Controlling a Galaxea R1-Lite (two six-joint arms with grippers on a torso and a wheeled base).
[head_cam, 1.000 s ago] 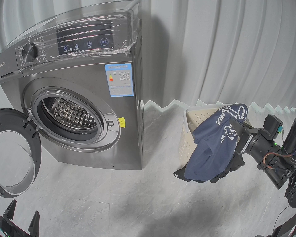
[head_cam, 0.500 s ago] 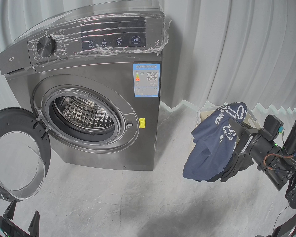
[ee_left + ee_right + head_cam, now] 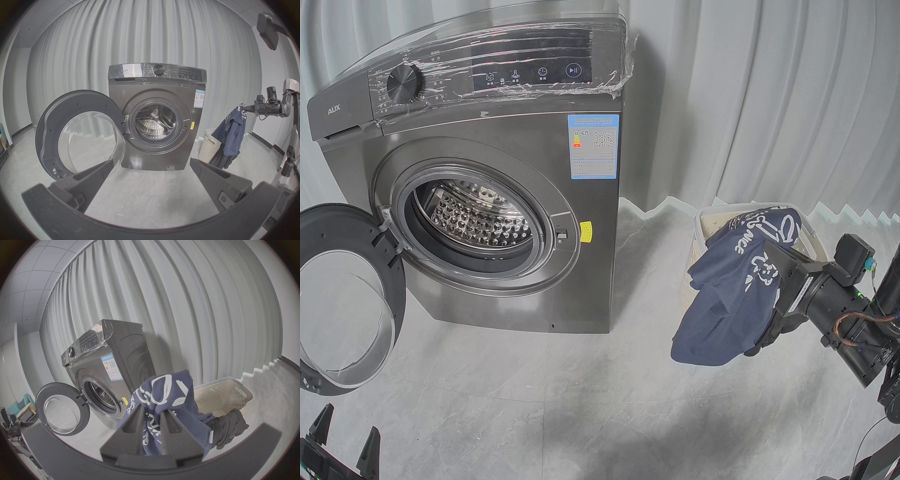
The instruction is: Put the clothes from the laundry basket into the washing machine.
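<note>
The grey washing machine [image 3: 487, 187] stands at the left with its round door [image 3: 344, 300] swung wide open and the steel drum [image 3: 478, 215] showing. To its right sits a cream laundry basket [image 3: 712, 219]. My right gripper [image 3: 153, 410] is shut on a navy T-shirt with white print [image 3: 731, 294], held up in front of the basket. A black garment [image 3: 228, 427] hangs with it beneath the shirt; I cannot tell if it is in the grip. My left gripper [image 3: 350, 422] is low at the near left, open with nothing in it, facing the machine [image 3: 156, 118].
White pleated curtains [image 3: 775, 94] line the wall behind the machine and the basket. Bare grey tile floor [image 3: 581, 387] stretches between me, the machine and the basket. The open door juts out to the machine's left.
The whole head view has shifted, so the camera has moved; the machine now sits more to the right and slightly higher in the view. The right gripper still holds the navy T-shirt.
</note>
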